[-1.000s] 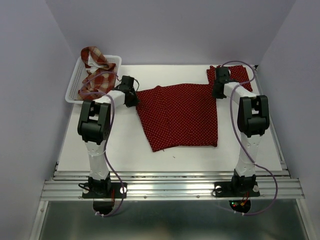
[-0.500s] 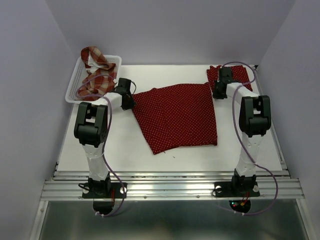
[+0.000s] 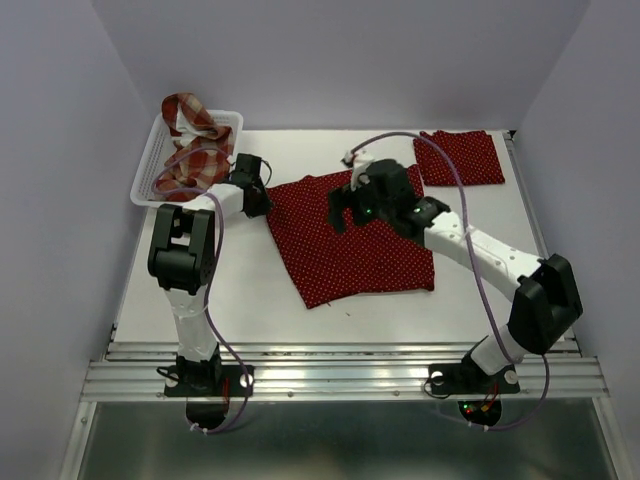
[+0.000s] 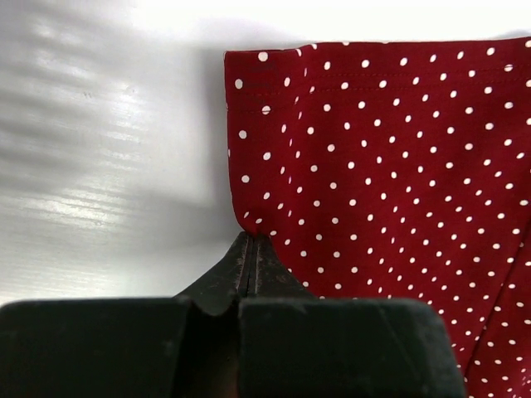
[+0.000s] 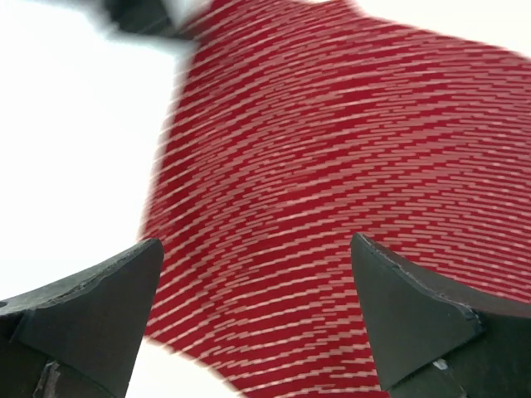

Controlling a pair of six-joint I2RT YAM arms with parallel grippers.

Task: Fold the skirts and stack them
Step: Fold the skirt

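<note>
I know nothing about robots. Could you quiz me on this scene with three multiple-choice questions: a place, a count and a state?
1. Where is the plaid skirt? A. spread mid-table; B. folded at far right; C. in the white basket at far left.
2. How many polka-dot skirts lie on the table? A. one; B. two; C. three.
3. How is the right gripper? A. open above cloth; B. shut on the plaid skirt; C. shut on the basket.

1 C: it lies in the basket. 2 B: the spread skirt mid-table and the folded skirt at far right. 3 A: its fingers stand wide apart over the spread skirt.
</note>
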